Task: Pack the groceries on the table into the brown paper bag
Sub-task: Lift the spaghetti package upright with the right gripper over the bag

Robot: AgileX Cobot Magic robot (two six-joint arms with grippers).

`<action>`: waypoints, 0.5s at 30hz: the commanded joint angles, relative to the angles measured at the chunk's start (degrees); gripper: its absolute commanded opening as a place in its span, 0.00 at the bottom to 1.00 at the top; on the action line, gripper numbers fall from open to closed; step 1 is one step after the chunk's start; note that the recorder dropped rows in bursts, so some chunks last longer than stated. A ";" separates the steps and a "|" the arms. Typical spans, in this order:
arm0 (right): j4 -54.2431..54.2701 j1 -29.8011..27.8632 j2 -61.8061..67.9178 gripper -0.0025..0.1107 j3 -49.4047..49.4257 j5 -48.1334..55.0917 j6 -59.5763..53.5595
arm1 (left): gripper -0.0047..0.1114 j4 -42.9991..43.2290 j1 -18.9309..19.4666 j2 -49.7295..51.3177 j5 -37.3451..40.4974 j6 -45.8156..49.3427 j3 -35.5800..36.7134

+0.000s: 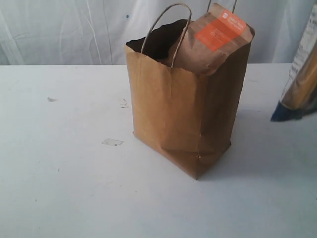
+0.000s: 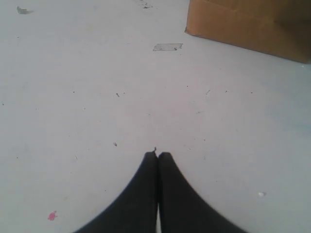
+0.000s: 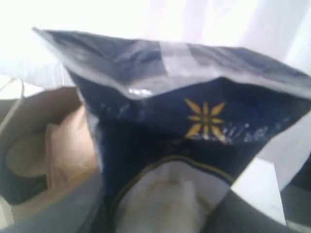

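A: Where's the paper bag (image 1: 183, 119)?
B: Centre of the ext. view, upright on the table (image 1: 59, 188), top open, handles up. Pouch (image 1: 213, 42) w/ orange label pokes out at its top right, tilted.
A: Anything else inside?
B: Right wrist cam sees a round tan lid (image 3: 22, 155) beside the pouch. Rest is too dark to tell.
A: Spaghetti packet (image 1: 299, 84)?
B: Far right edge of the ext. view, lifted off the table, dark blue end down, apart from the bag.
A: Right gripper (image 3: 165, 218)?
B: Clamped on the packet, jaws part-way in. Fingers mostly hidden behind it.
A: Left gripper (image 2: 158, 155)?
B: Fully closed, tips touching, holding nothing, over bare table. Tape scrap (image 2: 167, 47) lies near the bag's bottom corner.
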 commanded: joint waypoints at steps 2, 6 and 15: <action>0.03 2.31 4.10 0.02 -10.60 -4.89 -3.86 | 0.04 -0.42 0.11 -0.28 0.01 0.01 0.17; 0.03 4.23 8.67 0.02 -16.58 -6.19 -6.05 | 0.04 -0.42 0.11 -0.28 0.01 0.01 0.17; 0.03 8.97 18.53 0.02 -24.67 -11.26 -7.22 | 0.04 -0.42 0.11 -0.28 0.01 0.01 0.17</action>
